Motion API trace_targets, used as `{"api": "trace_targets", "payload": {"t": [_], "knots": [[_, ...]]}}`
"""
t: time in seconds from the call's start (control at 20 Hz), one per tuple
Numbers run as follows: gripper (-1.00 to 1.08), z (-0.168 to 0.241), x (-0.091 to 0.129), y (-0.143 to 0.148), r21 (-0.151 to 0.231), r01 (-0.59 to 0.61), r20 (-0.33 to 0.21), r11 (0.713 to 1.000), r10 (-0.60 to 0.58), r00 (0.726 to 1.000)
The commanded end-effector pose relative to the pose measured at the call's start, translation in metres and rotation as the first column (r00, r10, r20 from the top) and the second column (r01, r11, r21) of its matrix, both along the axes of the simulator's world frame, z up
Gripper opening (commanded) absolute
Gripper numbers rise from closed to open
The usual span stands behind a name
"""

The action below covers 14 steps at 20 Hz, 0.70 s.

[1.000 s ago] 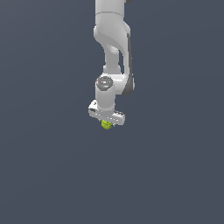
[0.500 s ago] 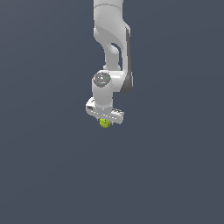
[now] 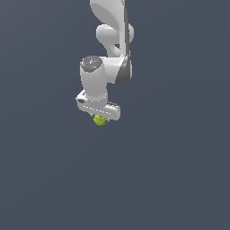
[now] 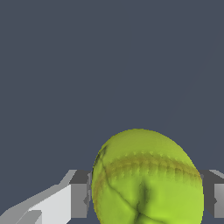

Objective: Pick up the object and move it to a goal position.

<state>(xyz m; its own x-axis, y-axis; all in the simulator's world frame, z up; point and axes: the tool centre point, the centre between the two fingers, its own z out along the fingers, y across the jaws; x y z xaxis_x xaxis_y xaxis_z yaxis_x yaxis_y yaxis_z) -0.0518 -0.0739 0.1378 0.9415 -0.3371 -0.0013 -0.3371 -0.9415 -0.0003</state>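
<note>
The object, a small yellow-green ball [image 3: 99, 120] with faint seam marks, hangs just under the white hand of the arm in the exterior view, only its top hidden by the hand. My gripper [image 3: 100, 119] is shut on it. In the wrist view the ball [image 4: 146, 179] fills the space between the two grey fingers [image 4: 80, 194], which press on its two sides. No goal marker shows in either view.
Only a plain dark grey ground [image 3: 179, 179] lies around and below the arm. The white arm [image 3: 112, 40] comes down from above in the exterior view.
The arm has carried the ball a little toward the exterior view's left and slightly upward, and the wrist has turned somewhat. The ball stays between the fingers throughout.
</note>
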Motion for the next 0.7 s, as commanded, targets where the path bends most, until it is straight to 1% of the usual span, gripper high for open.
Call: {"api": "trace_targets", "payload": {"t": [0.0,0.65], "knots": [[-1.00,0.026,0.004,-0.012,0.000,0.001,0.002,1.000,-0.001,1.000],[-1.00,0.156,0.028,-0.073,0.000,0.001,0.002,1.000,-0.001,1.000]]}}
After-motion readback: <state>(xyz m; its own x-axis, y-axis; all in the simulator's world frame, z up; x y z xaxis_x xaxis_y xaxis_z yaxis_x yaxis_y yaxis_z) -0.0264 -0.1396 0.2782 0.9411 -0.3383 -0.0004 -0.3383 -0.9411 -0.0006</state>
